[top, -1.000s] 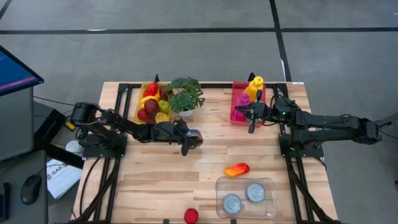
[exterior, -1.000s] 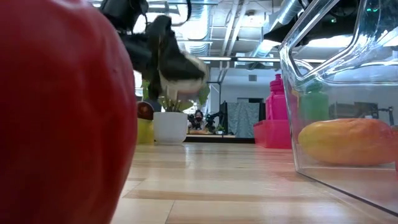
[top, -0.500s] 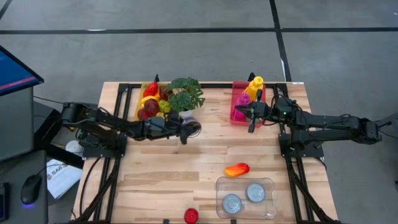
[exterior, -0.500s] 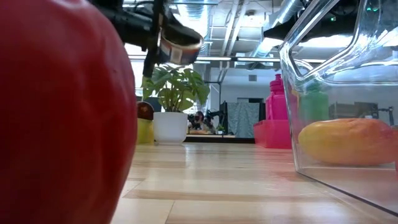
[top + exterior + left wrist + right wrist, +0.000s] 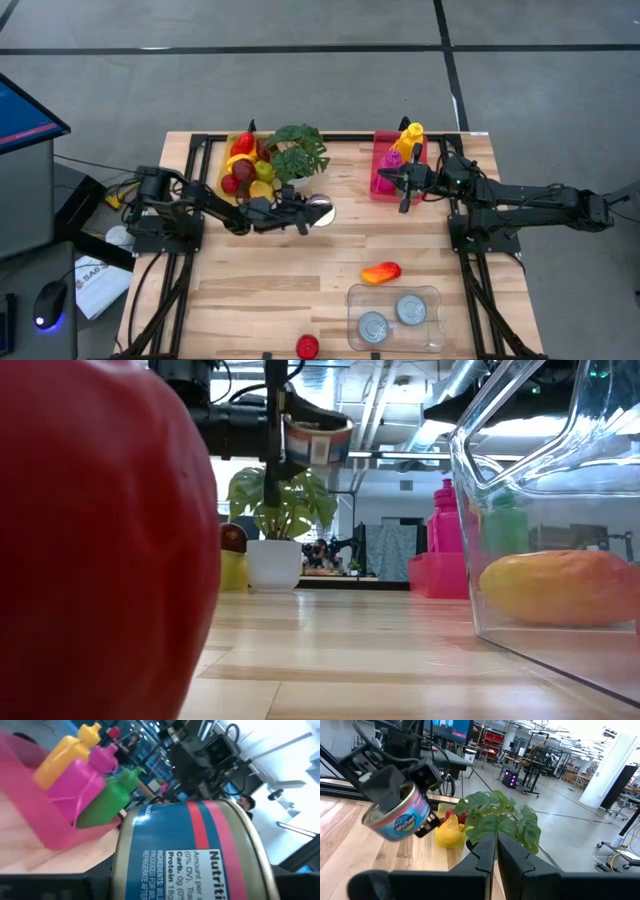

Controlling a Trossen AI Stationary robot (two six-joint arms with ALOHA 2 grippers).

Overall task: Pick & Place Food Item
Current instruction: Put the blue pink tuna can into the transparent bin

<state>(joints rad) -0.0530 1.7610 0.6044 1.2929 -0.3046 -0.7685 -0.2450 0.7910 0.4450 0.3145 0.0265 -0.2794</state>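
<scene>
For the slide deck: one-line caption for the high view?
Left gripper holds a can above the table beside the potted plant; right gripper, jaws shut, waits by the pink bin.

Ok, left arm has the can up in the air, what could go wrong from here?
The left gripper holds the can high above the table, close to the potted plant; a swing might brush its leaves. The clear bin already holds two cans, so space looks tight. A slip could send it rolling.
</scene>
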